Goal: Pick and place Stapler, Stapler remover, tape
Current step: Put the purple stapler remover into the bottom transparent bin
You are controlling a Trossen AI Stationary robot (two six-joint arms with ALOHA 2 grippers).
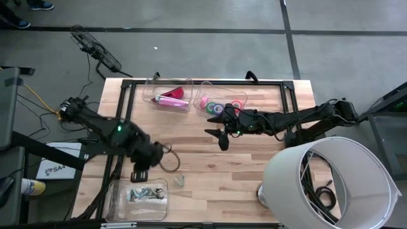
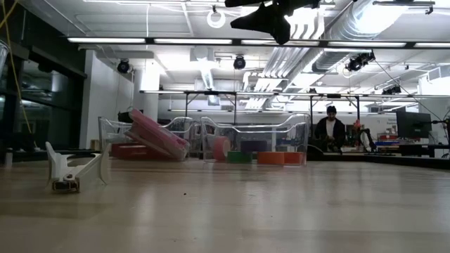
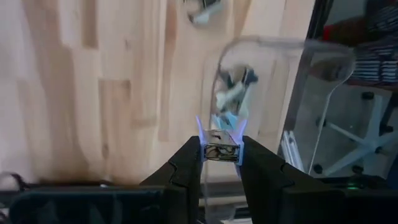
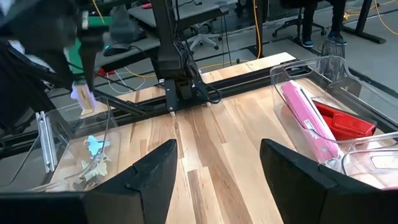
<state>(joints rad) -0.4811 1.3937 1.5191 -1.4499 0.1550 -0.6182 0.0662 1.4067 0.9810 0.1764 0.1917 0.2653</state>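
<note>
Staple remover pinched in my left end effector [image 3: 221, 163], right over the clear bin [image 1: 137, 197]

My right end effector [image 1: 222, 141] hangs open above mid-tabletop [image 1: 210, 172]. Pink stapler [image 1: 173, 100] and tape rolls [image 1: 219, 105] sit in the far bins. No readable labels on the tabletop.

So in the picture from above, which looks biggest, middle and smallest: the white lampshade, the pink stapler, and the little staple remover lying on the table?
1. The round white lampshade, by far the largest.
2. The long pink stapler in its clear bin.
3. The small pale staple remover on the bare wood, the smallest.
</note>
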